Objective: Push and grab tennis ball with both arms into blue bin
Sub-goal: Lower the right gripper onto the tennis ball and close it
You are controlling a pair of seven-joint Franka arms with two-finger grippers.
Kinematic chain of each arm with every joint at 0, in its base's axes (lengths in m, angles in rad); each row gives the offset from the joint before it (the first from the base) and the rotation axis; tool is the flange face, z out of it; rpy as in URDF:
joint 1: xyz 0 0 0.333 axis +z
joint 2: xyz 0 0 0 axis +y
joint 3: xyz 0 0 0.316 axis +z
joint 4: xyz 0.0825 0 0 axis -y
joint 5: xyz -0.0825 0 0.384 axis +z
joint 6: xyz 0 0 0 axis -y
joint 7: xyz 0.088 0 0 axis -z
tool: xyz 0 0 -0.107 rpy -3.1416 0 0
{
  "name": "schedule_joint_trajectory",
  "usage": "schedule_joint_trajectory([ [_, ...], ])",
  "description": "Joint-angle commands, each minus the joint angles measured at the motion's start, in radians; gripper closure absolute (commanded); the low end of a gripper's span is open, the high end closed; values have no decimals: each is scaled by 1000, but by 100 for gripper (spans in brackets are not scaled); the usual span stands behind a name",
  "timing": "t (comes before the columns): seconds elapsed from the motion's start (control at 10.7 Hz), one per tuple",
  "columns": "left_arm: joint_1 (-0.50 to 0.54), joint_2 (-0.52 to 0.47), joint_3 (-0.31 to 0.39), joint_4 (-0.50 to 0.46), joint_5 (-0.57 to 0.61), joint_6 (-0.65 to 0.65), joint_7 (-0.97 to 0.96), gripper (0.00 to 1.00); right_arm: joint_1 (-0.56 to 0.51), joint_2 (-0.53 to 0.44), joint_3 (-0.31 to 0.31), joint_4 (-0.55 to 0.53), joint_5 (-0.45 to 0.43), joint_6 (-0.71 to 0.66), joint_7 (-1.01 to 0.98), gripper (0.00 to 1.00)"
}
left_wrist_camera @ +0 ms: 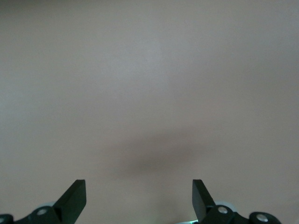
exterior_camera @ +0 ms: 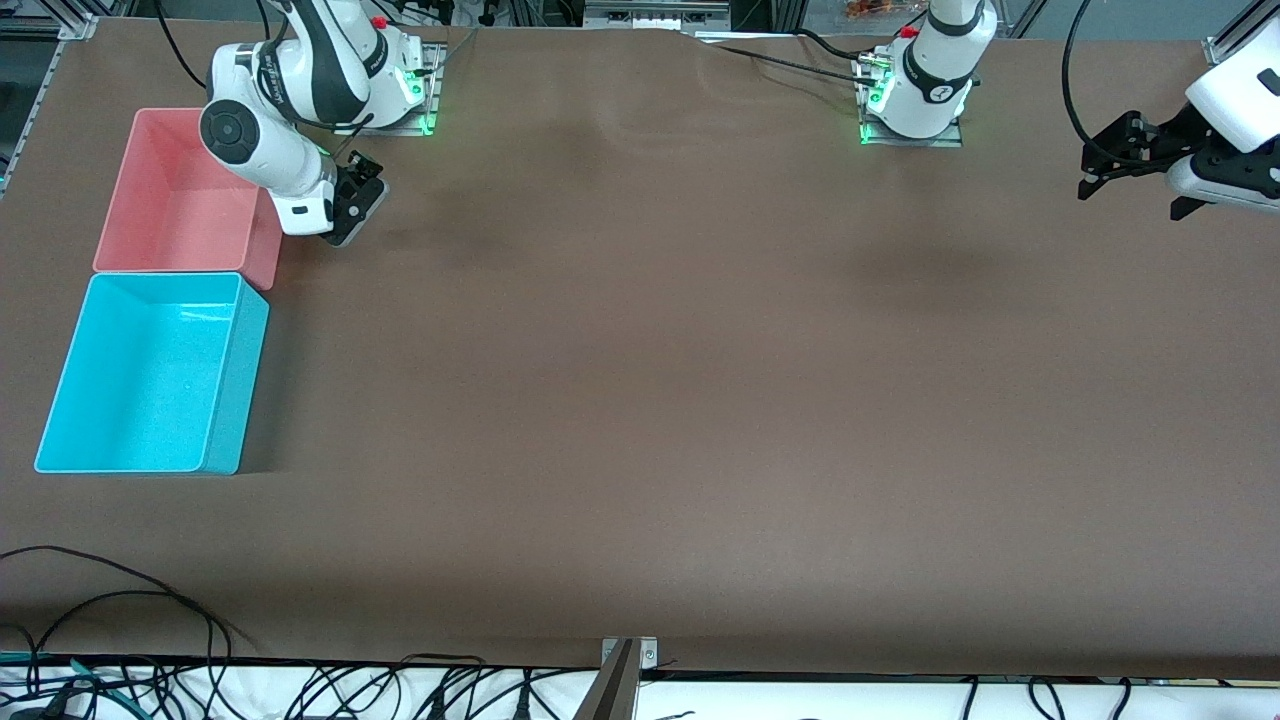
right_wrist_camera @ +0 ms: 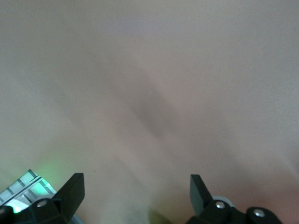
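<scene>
Although the task turns on a small fuzzy yellow-green tennis ball, only its edge shows, at the bottom of the right wrist view, so it lies near the right gripper. Its target, the rectangular cyan-blue plastic bin (exterior_camera: 150,375), sits empty at the right arm's end of the table, touching the same-sized pink plastic bin (exterior_camera: 185,195), which lies farther from the front camera. The right gripper (exterior_camera: 350,205) hangs just beside the pink bin's wall, over the brown table (exterior_camera: 640,400); its wrist view shows the fingers (right_wrist_camera: 72,191) spread wide with nothing held between them. The left gripper (exterior_camera: 1105,165) hovers over the table's edge at the left arm's end, its fingers (left_wrist_camera: 74,196) likewise wide apart and empty. The main risk I see is a sweep begun half blind: with the ball only partly seen, either arm could miss it, and the right gripper could knock the pink bin and shift the blue one.
</scene>
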Motion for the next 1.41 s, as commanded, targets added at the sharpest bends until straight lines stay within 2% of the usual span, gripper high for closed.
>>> schedule_joint_trajectory([
  [0.0, -41, 42, 13, 61, 18, -27, -168, 0, -5, -27, 5, -118, 9, 129, -98, 0],
  [0.19, -43, 63, 12, 64, 18, -24, -186, 0, -8, -28, 0, -138, 9, 160, -190, 0],
  [0.37, -43, 138, 6, 112, 22, -25, -191, 0, -40, -28, -1, -153, 9, 162, -259, 0],
  [0.75, -35, 152, 7, 135, 15, -24, -191, 0, -231, 11, -3, -165, 2, 171, -472, 0],
  [1.03, -40, 152, 9, 147, 4, -25, -191, 0, -406, 59, -3, -164, -61, 222, -615, 0],
  [1.31, -41, 152, 7, 147, 4, -25, -191, 0, -434, 59, -3, -162, -73, 216, -667, 0],
])
